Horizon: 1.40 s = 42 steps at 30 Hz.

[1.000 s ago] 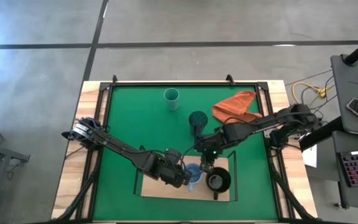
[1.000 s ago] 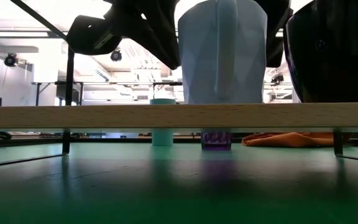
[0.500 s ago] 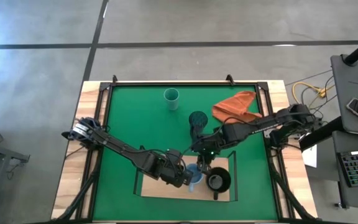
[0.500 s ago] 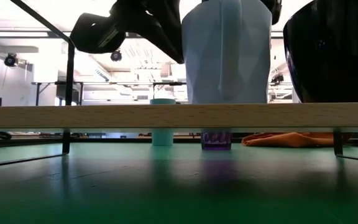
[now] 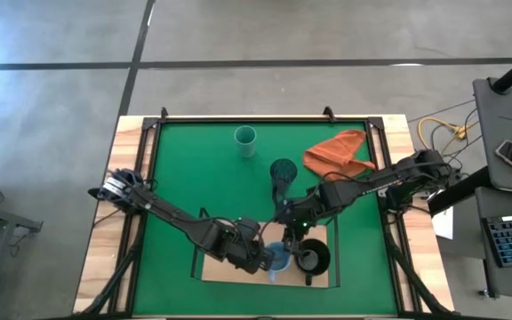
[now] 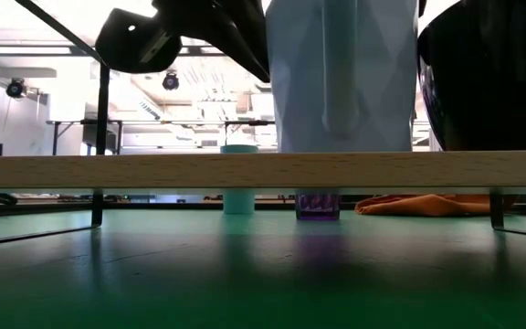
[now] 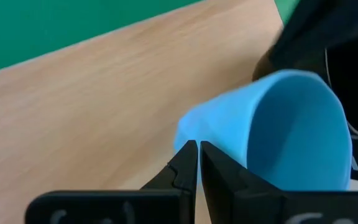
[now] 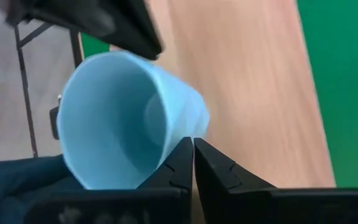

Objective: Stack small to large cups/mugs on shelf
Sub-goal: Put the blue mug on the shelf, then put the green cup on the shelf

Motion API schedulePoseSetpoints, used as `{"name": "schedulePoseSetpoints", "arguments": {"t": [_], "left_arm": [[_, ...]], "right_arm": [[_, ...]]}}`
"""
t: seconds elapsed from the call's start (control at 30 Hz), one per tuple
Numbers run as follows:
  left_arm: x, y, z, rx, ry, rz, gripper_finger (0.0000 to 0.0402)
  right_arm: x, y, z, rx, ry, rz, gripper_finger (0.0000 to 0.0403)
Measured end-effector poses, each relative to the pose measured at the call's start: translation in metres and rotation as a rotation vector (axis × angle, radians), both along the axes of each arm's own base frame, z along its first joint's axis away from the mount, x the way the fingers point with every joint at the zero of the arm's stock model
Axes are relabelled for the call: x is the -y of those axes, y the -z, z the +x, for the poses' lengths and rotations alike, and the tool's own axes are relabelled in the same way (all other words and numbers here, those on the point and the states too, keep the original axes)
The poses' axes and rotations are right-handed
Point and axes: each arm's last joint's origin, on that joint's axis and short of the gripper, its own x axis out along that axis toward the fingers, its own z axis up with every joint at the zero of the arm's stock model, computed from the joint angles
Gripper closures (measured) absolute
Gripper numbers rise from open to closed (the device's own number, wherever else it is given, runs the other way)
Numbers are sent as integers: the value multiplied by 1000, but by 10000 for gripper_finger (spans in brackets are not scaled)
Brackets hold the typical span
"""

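The light blue mug point(image 5: 278, 259) stands upright on the wooden shelf point(image 5: 229, 271) with its handle point(image 6: 333, 73) toward the near edge. The black mug point(image 5: 312, 259) stands on the shelf just to its right. My left gripper point(image 7: 197, 152) is shut at the blue mug's left side, and my right gripper point(image 8: 192, 149) is shut at its far side. The pale teal cup point(image 5: 245, 140) and the purple tumbler point(image 5: 283, 172) stand on the green mat farther back. My left gripper's shut fingertips point(image 7: 190, 149) meet the blue mug's outer wall point(image 7: 194, 127) near the rim, slanting down from the table's left. The mug stays on the shelf. My right gripper's shut fingertips point(image 8: 185, 149) meet the mug's outer wall point(image 8: 194, 121) near its rim, slanting down from the far right.
An orange-red cloth point(image 5: 338, 153) lies on the green mat point(image 5: 194, 178) at the far right. The shelf's thin black uprights point(image 6: 97, 206) stand at its ends. Bare board shows left of the blue mug.
The blue mug has slid a little along the shelf toward the near edge, staying upright, and looms larger in the low view. My right gripper has shifted slightly toward the table's left above it.
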Motion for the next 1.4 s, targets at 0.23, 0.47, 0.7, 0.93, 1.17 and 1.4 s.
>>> {"name": "schedulePoseSetpoints", "arguments": {"t": [0.23,0.47,0.7,0.93,1.17,1.4], "left_arm": [[6,0,-3,-9,19,-26,397],[16,-1,-6,8,20,-64,397],[17,-1,-6,16,19,-68,397],[17,-2,-6,20,22,-64,397],[16,-5,-10,-16,35,-28,397],[-5,-31,-30,-63,-29,104,396]], "right_arm": [[2,0,1,9,42,-45,394],[2,0,1,9,44,-49,394],[2,0,1,9,44,-52,394],[3,1,-1,-1,49,-74,394],[8,-7,-6,30,46,-146,394],[31,-51,-21,204,119,-191,383]]}}
